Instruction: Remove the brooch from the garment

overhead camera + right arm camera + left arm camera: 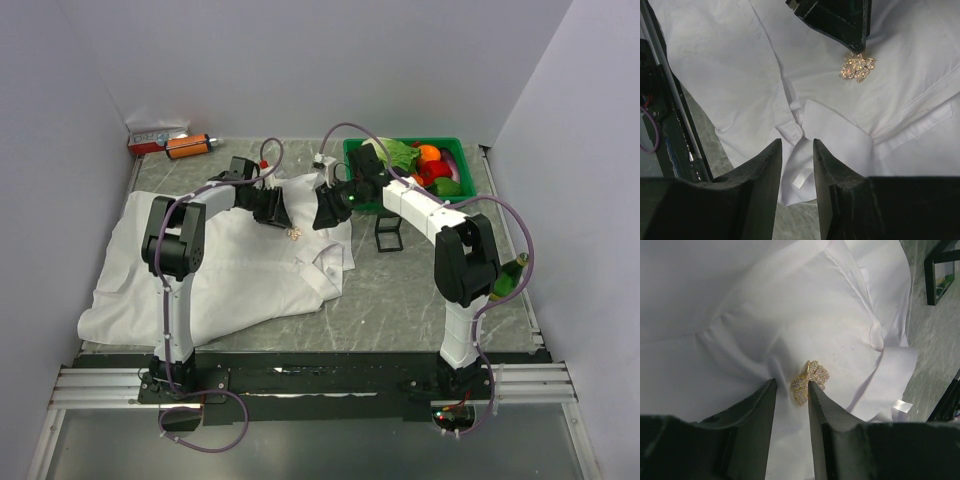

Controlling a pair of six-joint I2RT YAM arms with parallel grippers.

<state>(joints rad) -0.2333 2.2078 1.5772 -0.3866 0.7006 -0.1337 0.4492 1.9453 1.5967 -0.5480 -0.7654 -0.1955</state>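
Note:
A white shirt (220, 270) lies spread on the grey table. The brooch (295, 234), tiny and gold with sparkling stones, is pinned near the collar. In the left wrist view the brooch (811, 381) sits right at my left gripper (791, 384), against the tip of one finger (816, 400). The jaws stand a narrow gap apart, with puckered shirt (815, 315) showing between them. My right gripper (797, 142) is open and empty above the collar flap of the shirt (730, 60). In that view the brooch (857, 67) lies just under the left gripper's fingertip (852, 42). From above, the left gripper (275, 210) and right gripper (325, 212) flank the brooch.
A green basket (440, 142) of vegetables stands at the back right. A small black frame stand (388, 235) is right of the collar, also in the left wrist view (940, 270). An orange object (187, 146) and a box (150, 140) lie at the back left. A green bottle (510, 275) is by the right arm.

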